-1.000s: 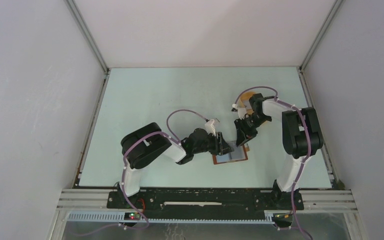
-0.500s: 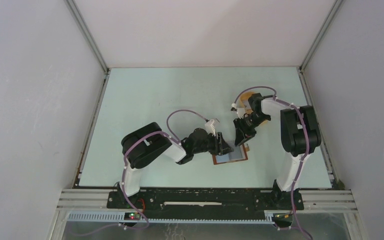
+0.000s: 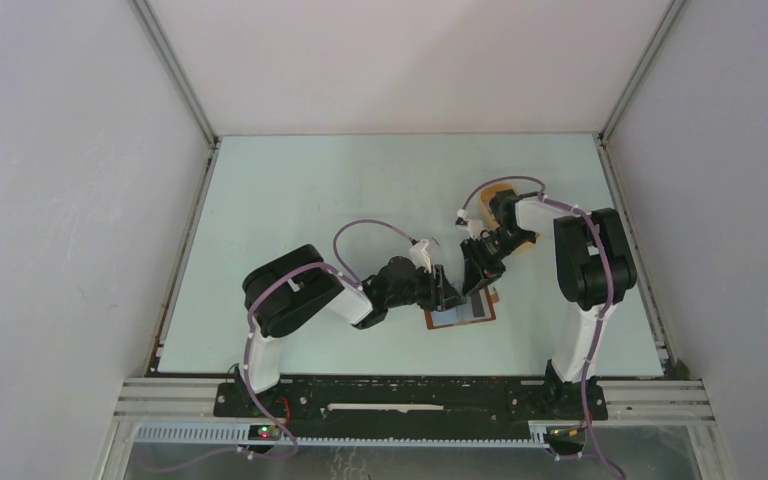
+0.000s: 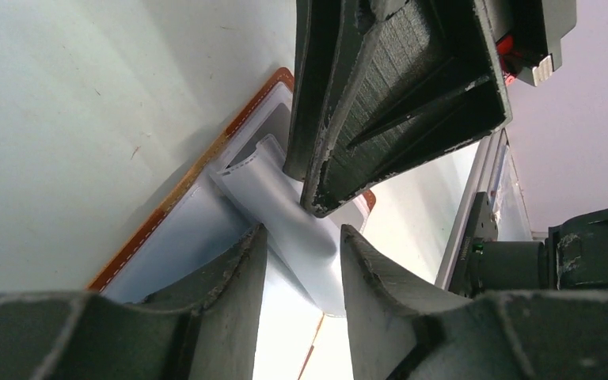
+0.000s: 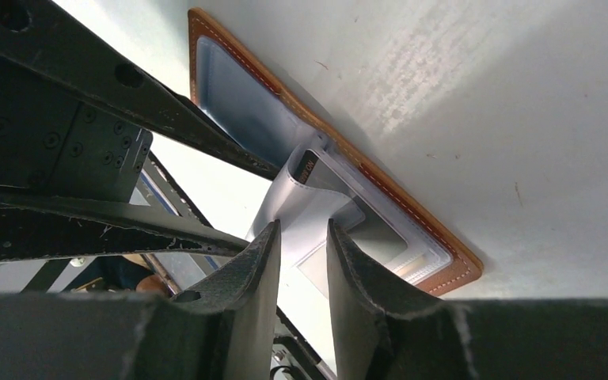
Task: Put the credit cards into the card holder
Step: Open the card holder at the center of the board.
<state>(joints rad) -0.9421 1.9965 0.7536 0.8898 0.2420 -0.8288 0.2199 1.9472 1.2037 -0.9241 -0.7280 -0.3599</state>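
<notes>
The card holder (image 3: 465,318) lies open on the table, reddish-brown with clear pockets; it also shows in the left wrist view (image 4: 206,166) and the right wrist view (image 5: 380,190). A pale credit card (image 5: 293,202) with a dark stripe at its end stands bent, its far end at a pocket. My right gripper (image 3: 475,282) (image 5: 302,226) is narrowly open around this card from above. My left gripper (image 3: 450,295) (image 4: 302,231) is low over the holder's left part, jaws apart, the bent card (image 4: 281,198) showing between them. Other cards are hidden.
An orange-yellow oval tray (image 3: 500,190) sits behind the right arm's wrist. The two grippers are almost touching over the holder. White enclosure walls with metal rails stand on all sides.
The right arm has shifted a little to the left, and its gripper has moved closer to the left gripper. The left arm and the holder have not moved.
</notes>
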